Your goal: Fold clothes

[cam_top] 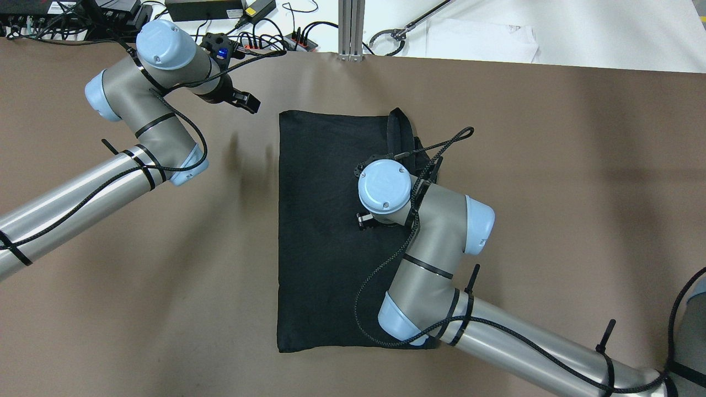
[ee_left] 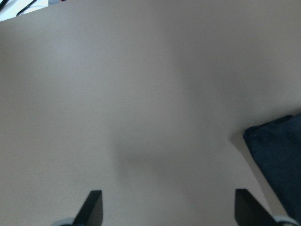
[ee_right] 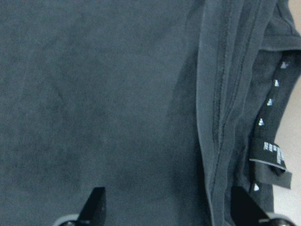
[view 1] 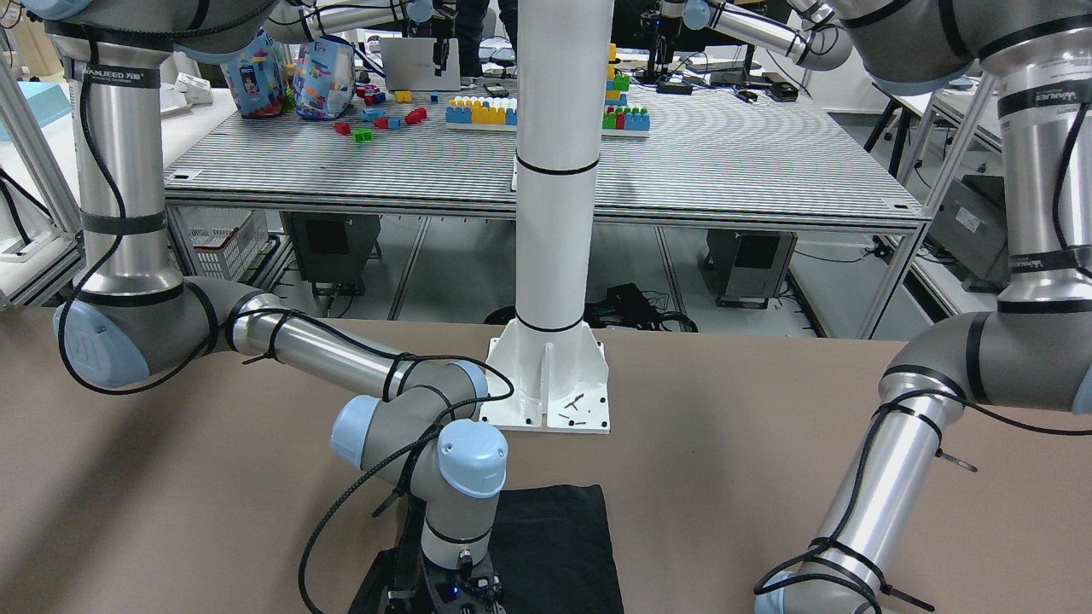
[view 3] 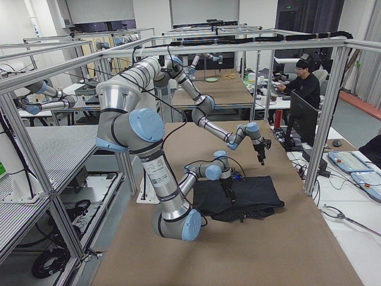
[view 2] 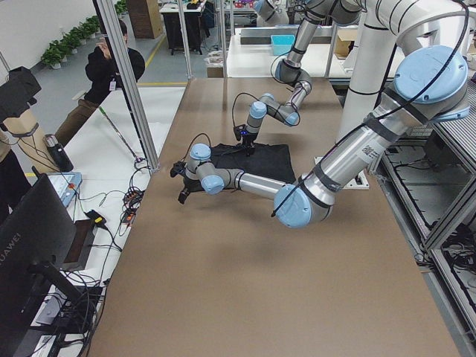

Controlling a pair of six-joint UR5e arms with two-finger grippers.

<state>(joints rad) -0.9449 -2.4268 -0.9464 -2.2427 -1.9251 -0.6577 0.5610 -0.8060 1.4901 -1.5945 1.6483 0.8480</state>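
The black clothes [cam_top: 320, 231] lie flat as a tall rectangle on the brown table, with hemmed folds bunched at the far right corner [cam_top: 400, 124]. My right gripper [ee_right: 169, 209] hangs open just over the cloth [ee_right: 117, 94]; stitched hems and a small label [ee_right: 270, 155] run along its right. In the overhead view the right wrist [cam_top: 384, 193] hides that gripper. My left gripper [cam_top: 245, 102] stands open over bare table, left of the garment's far left corner [ee_left: 277, 155], holding nothing.
The white pillar base [view 1: 546, 384] is bolted to the table just behind the garment [view 1: 554, 537]. Cables and power bricks [cam_top: 220, 8] line the table's far edge beside an aluminium post [cam_top: 351, 27]. A person [view 2: 111, 67] stands beyond the table.
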